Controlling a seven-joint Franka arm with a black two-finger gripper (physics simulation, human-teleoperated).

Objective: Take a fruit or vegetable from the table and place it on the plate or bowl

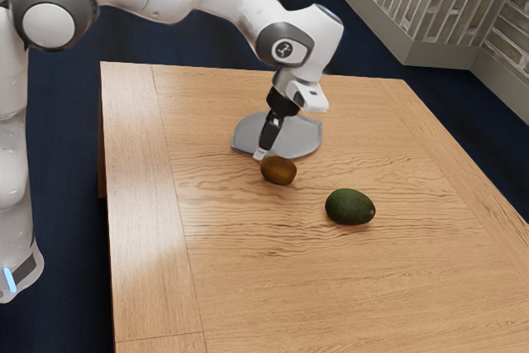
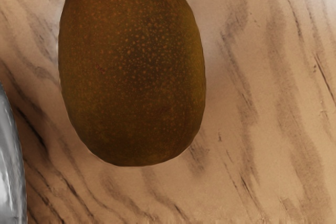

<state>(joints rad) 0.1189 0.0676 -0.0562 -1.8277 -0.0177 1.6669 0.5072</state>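
**Tabletop holdings: one arm, one plate, two fruits**

Item 1, arm: white Franka arm, entering from the exterior view's left and reaching over the wooden table (image 1: 248, 287).
Item 2, gripper (image 1: 263, 151): black, pointing down in front of the plate's near edge, tip just above and beside the kiwi. Whether it is released or clenched cannot be told.
Item 3, plate (image 1: 302, 140): grey, flat, on the table behind the kiwi; its rim (image 2: 8, 171) lies close to the fruit in the wrist view.
Item 4, kiwi (image 1: 278, 170): brown, speckled, resting on the table directly under the hand (image 2: 131, 66).
Item 5, avocado (image 1: 350, 206): dark green, on the table, apart from the kiwi, toward the exterior view's right
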